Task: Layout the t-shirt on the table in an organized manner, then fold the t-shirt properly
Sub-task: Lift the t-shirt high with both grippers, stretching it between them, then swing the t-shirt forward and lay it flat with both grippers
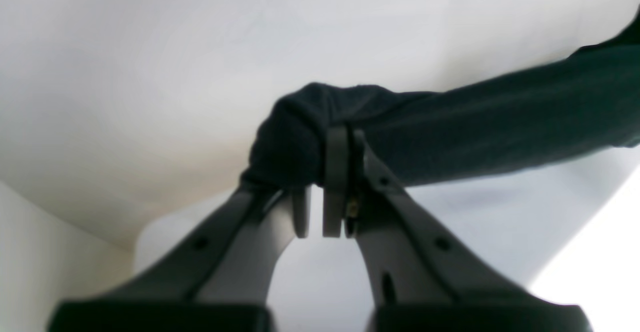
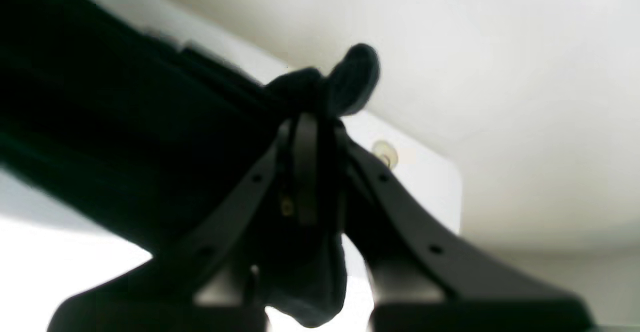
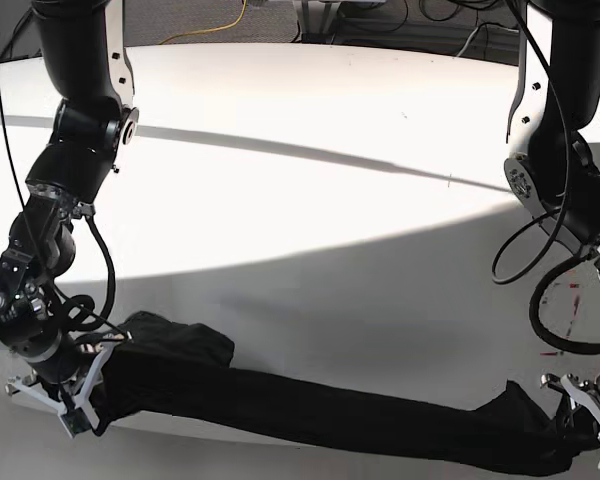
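Shirt (image 3: pixel 310 405) strung taut between grippers – left (image 1: pixel 327 192) and right (image 2: pixel 305 172) each clamped on one end; long axis along near table (image 3: pixel 310 200) edge.

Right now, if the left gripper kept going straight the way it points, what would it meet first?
The left gripper is already shut on a bunched end of the t-shirt, so cloth comes first. Beyond that wad, the left wrist view shows only pale, blurred background; depth there is unclear.

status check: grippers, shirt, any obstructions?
Left gripper and right gripper both shut on the black soft fabric t-shirt. Shirt stretched as a bunched band between them over the glossy white table. No obstruction visible.
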Motion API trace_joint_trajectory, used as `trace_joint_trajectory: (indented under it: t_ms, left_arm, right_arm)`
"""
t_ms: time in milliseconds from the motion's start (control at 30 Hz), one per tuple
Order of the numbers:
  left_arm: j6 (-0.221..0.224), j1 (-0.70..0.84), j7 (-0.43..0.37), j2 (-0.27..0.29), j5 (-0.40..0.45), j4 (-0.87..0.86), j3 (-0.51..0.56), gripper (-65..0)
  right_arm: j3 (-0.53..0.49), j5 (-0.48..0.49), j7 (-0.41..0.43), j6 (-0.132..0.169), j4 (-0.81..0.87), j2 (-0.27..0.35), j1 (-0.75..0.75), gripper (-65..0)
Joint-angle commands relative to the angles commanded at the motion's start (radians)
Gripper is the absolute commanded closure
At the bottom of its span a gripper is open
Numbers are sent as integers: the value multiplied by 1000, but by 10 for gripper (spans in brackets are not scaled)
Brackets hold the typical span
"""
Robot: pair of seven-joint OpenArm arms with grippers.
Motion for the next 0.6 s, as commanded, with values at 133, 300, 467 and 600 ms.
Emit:
trace_joint_trajectory:
  t_ms: [133, 300, 467, 600]
  left_arm:
    - [0, 199, 16, 0, -6, 40, -51, -6]
    - [0, 442, 16, 0, -8, 72, -94, -6]
    - [0, 629, 16, 0, -5, 92, -98, -6]
    - [0, 760, 16, -11, 8, 95, -98, -6]
  right_arm:
    - [6, 0, -3, 0, 63, -23, -169, 0]
    - [6, 0, -41, 0, 133, -28, -324, 0]
    - [6, 0, -81, 0, 147, -35, -425, 0]
    - [2, -5, -84, 0, 144, -43, -499, 0]
